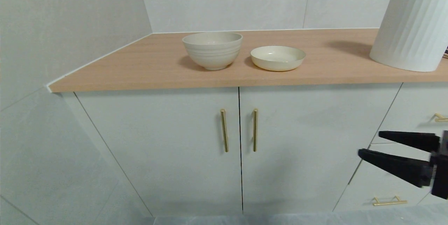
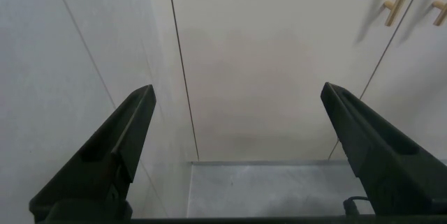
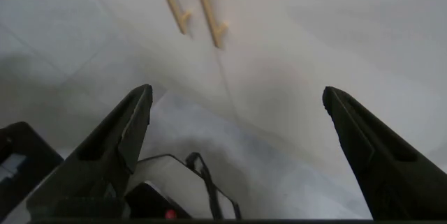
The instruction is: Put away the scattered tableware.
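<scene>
Left fingers [image 2: 129, 144] spread, empty, low before the shut cupboard doors [image 1: 157, 141]; up on the table [image 1: 140, 64] stand the bowl [image 1: 212, 50] and, just right of it, the dish [image 1: 278, 58]; right fingers [image 1: 399, 164] spread, empty too. Nothing stowed yet: next I'd likely pull a door handle [image 1: 224, 130]

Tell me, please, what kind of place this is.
Most likely a home kitchen: a wooden countertop sits on white cabinets with brass handles, the walls are tiled, and a bowl and a shallow dish stand on the counter.
</scene>
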